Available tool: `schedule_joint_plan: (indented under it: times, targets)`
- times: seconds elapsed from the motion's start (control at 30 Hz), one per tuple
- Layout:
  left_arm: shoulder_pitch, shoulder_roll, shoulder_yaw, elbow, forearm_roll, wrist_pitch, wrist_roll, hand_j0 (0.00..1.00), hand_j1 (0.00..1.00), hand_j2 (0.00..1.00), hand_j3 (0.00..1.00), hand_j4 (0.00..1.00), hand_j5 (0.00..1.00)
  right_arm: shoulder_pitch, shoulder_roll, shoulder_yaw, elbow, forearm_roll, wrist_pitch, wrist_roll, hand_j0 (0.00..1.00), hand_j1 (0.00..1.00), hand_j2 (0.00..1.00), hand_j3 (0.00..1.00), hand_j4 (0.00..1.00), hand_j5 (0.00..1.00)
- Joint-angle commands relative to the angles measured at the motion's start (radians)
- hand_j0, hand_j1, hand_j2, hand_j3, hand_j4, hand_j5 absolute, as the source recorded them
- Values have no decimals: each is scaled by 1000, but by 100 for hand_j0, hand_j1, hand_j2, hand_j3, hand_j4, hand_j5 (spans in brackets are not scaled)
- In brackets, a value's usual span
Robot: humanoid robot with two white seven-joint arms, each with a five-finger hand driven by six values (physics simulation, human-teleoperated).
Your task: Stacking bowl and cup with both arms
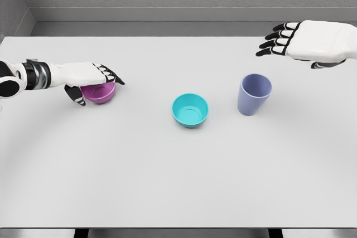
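Fingers of the left hand (92,81) are open around the purple bowl (99,93) at the table's left side: the dark fingertips reach out past its right rim and the thumb (77,97) hangs open at its left, so the hand is not yet grasping the bowl. The bowl stands upright on the white table (178,182), partly hidden under the palm. The left arm comes in level from the left edge, low over the tabletop.

The right hand (309,42) hovers above the table's far right corner, palm down, fingers stretched out and relaxed toward the left, holding nothing. Below and to its left stands the blue cup (254,94), upright with its mouth open, apart from that hand. Between cup and purple bowl sits the teal bowl (189,110), upright, near the cup and touching neither.
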Motion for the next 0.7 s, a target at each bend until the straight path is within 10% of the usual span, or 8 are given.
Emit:
schedule_joint_plan:
  times: [0.0,0.17,0.5,0.67]
  targets:
    - [0,1,0,6,4,2,0,100,100,100,100,100,100,-2,-1,-1,0,-3,3,0,100,100,100,100,100,100]
    - [0,1,0,4,4,2,0,100,100,100,100,100,100,-2,-1,-1,0,-3,3,0,100,100,100,100,100,100]
    - [-2,1,2,4,5,2,0,57,57,57,57,57,57,-2,-1,-1,0,-3,3,0,100,100,100,100,100,100]
    - [-2,1,2,0,9,2,0,57,57,57,57,57,57,-2,-1,-1,0,-3,3,0,100,100,100,100,100,100]
